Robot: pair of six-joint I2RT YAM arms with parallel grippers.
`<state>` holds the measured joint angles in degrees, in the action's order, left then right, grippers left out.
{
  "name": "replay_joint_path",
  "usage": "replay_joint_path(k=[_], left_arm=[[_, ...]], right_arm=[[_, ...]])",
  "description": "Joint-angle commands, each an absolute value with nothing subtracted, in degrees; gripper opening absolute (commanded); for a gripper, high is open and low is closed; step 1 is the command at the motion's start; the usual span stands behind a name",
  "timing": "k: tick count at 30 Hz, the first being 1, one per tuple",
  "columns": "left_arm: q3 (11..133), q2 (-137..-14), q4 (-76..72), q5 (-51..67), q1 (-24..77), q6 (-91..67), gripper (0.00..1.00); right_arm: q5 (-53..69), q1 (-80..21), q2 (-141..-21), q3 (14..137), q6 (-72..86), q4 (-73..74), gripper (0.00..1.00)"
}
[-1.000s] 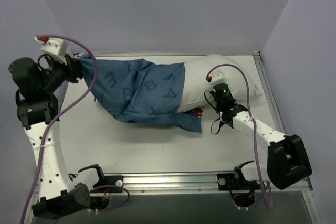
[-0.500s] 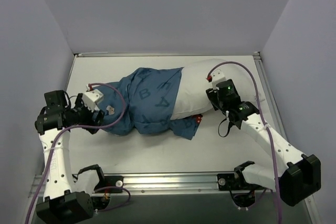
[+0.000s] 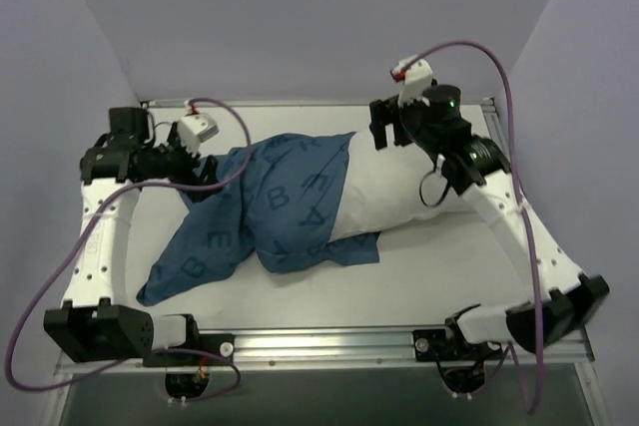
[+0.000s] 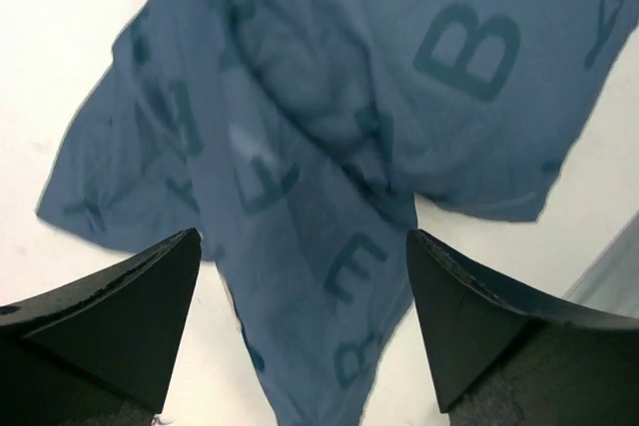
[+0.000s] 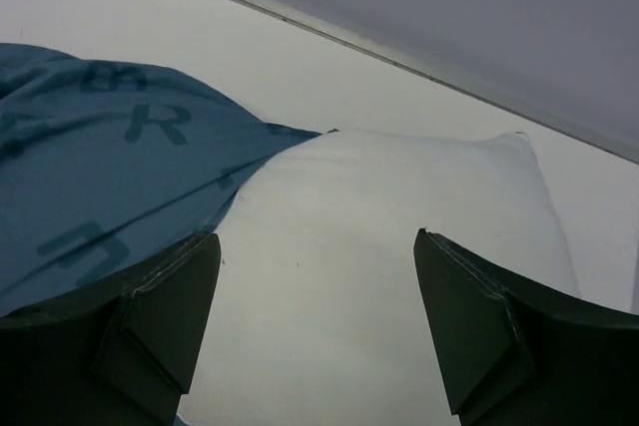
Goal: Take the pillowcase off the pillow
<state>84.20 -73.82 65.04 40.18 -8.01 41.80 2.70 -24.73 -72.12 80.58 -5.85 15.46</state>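
The blue lettered pillowcase still wraps the left part of the white pillow. Its loose end trails to the near left. The pillow's right half is bare. My left gripper hovers open above the pillowcase's left side, holding nothing. In the left wrist view the pillowcase lies crumpled below the left gripper. My right gripper hangs open over the pillow's far edge, holding nothing. In the right wrist view the right gripper frames the pillow, with the pillowcase to its left.
The white table ends at a metal rail along the near side, where both arm bases are bolted. Grey walls close in the back and both sides. The right arm's purple cable arcs above the back right corner.
Both grippers went from shut to open and let go. The left arm swung near, then partway back, while the right arm rose to the pillow's far edge. The pillowcase's loose end dropped near left.
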Motion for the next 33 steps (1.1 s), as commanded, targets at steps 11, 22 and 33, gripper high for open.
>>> replay_joint_path(k=[11, 22, 33], left_arm=[[91.8, -95.3, 47.5, 14.1, 9.3, 28.6, 0.86], [84.1, -95.5, 42.7, 15.4, 6.3, 27.1, 0.02], [95.2, -84.9, 33.8, 8.7, -16.0, 24.5, 0.02]], right_arm=[[-3.7, -20.5, -94.6, 81.8, 10.2, 9.4, 0.69], [-6.2, -16.9, -99.1, 69.7, 13.4, 7.6, 0.58], [-4.0, -8.8, -107.2, 58.4, 14.8, 4.0, 0.31]])
